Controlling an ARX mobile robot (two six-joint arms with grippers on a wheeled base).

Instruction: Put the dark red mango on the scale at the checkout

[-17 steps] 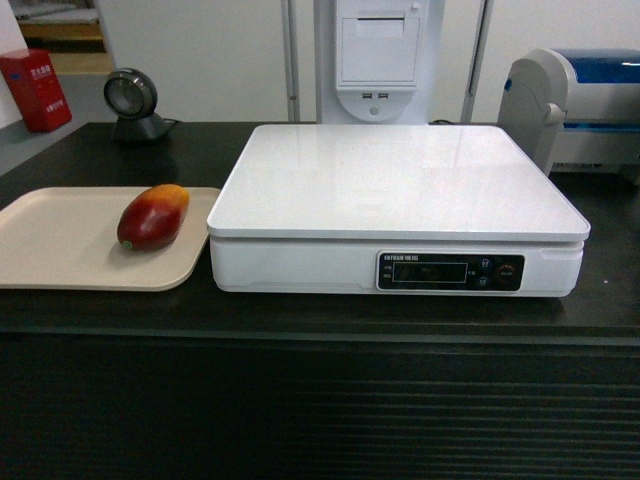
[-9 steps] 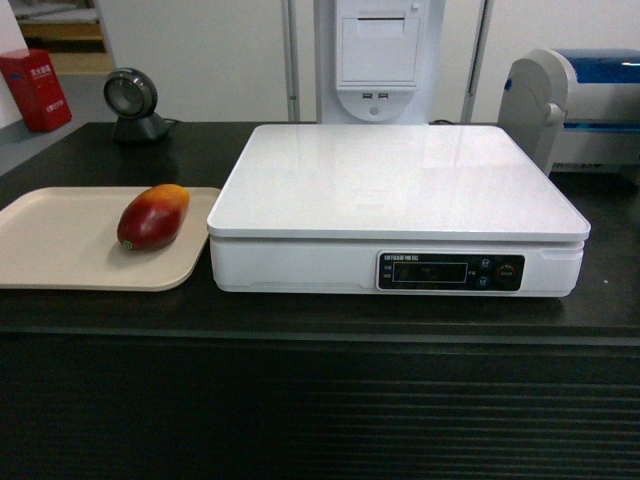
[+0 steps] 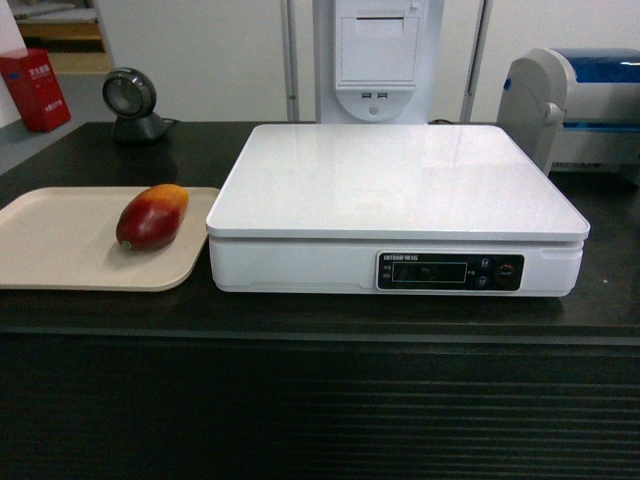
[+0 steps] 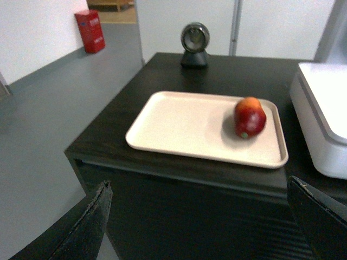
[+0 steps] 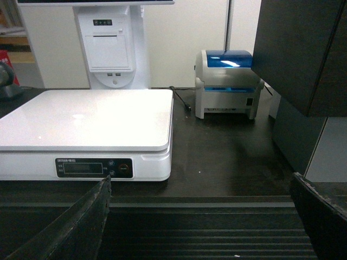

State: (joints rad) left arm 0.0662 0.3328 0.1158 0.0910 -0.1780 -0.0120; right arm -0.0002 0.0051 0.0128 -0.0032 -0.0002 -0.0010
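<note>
Head view: glossy dark red oval mango point(image 3: 152, 217) lies on flat beige plastic tray point(image 3: 60, 240), left of smooth white square scale point(image 3: 396, 207) on black ribbed-front checkout counter point(image 3: 320, 400).

Left wrist view: left gripper point(image 4: 203, 216) spread wide, empty.

Right wrist view: right gripper point(image 5: 203, 214) likewise.

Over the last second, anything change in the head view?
Nothing visibly changed. The dark red mango lies on the beige tray as before, left of the scale, whose platform is bare. No gripper enters the head view; both wrist views show open fingers short of the checkout.
</note>
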